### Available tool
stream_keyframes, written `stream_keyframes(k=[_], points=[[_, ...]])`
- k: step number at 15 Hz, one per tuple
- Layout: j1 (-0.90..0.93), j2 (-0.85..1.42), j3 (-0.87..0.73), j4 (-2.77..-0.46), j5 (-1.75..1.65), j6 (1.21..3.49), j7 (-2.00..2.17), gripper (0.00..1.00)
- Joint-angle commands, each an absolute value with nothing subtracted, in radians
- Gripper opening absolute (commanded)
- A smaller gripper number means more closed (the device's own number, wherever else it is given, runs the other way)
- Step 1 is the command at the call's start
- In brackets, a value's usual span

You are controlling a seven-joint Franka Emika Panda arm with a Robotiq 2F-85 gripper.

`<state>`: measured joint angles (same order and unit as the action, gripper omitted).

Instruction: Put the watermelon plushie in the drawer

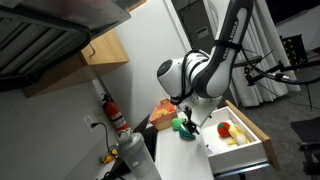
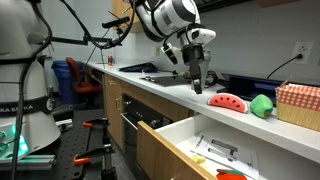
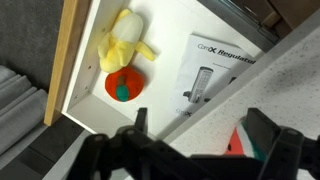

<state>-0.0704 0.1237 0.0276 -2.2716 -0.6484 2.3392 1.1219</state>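
We hover over the white countertop (image 2: 175, 90), gripper (image 2: 197, 85) spread wide and holding nothing, the watermelon plushie (image 2: 227, 101) lying on the counter just beside it.

Nearest us, the drawer (image 2: 160, 145) stands pulled open, and inside are a red fruit toy (image 3: 122, 86), a banana toy (image 3: 124, 45) and a printed sheet (image 3: 225, 70). Behind, past the plushie, sit a green round toy (image 2: 263, 104) and a red-checked box (image 2: 299, 104). On the far wall hangs a fire extinguisher (image 1: 116, 113).

Lying on the long pale countertop (image 2: 125, 72), behind the open wide white wood-sided drawer (image 2: 165, 150): the red slice-shaped watermelon plushie (image 2: 227, 101), just beside a small green round toy (image 2: 262, 104). Sitting in the drawer: 2 toys, a yellow banana plush (image 3: 125, 48) just beside a round red fruit toy (image 3: 122, 85), near a white printed leaflet (image 3: 220, 70).
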Motion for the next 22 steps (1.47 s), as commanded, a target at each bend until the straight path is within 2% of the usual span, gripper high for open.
stream_keyframes(k=[1,11,22], points=[[-0.031,0.117,-0.006,-2.290,-0.649,2.357,1.127,1.00],[-0.001,0.156,-0.009,-2.215,-0.572,2.385,1.143,1.00],[0.030,0.350,-0.077,-2.002,-0.580,2.394,1.215,1.00]])
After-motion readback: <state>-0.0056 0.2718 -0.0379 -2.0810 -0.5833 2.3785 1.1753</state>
